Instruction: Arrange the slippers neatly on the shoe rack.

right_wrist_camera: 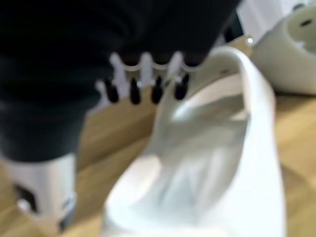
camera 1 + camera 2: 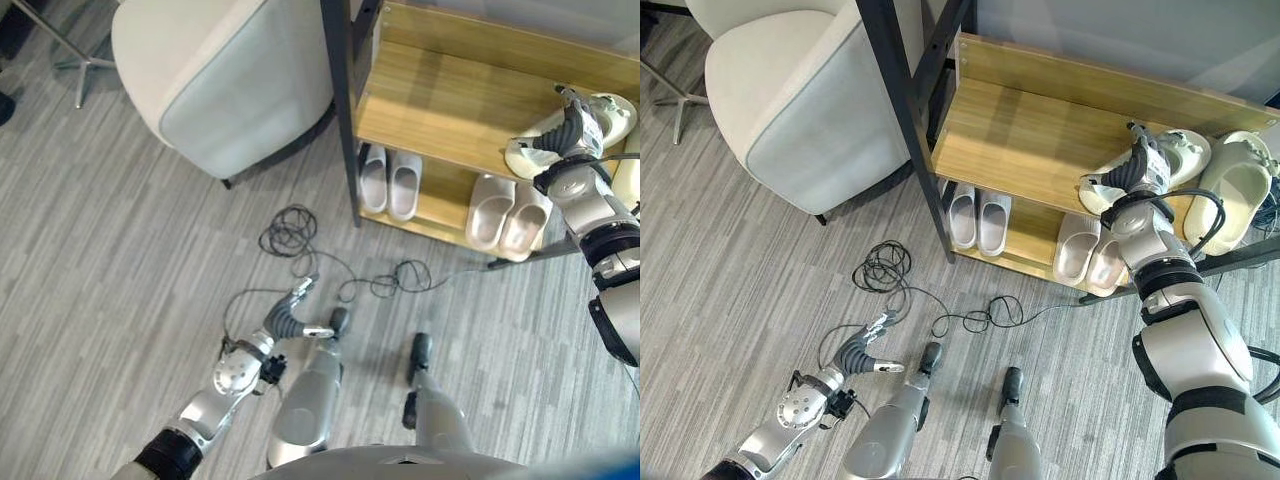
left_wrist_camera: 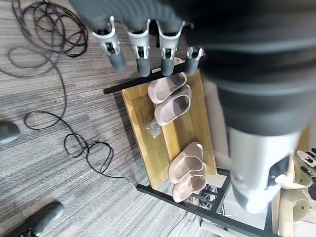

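The right hand [image 2: 1140,165] reaches onto the upper shelf of the shoe rack [image 2: 1020,150], its fingers spread open over a cream slipper [image 2: 1170,160]. That slipper lies with its long axis slanting across the shelf, one end toward the shelf's front edge and the other toward the back wall; which end is the toe cannot be told. A second cream slipper [image 2: 1235,185] lies just beside it at the shelf's right end, its near end at the front edge. To the left of the slipper under the hand the upper shelf is bare wood as far as the dark upright post. On the lower shelf stand a pale grey pair [image 2: 978,218] and a beige pair [image 2: 1087,255], long axes front to back. The right wrist view shows dark fingertips [image 1: 143,91] over the slipper's rim. The left hand [image 2: 290,315] hangs low over the grey floor [image 2: 120,250] by the robot's legs, fingers relaxed and holding nothing.
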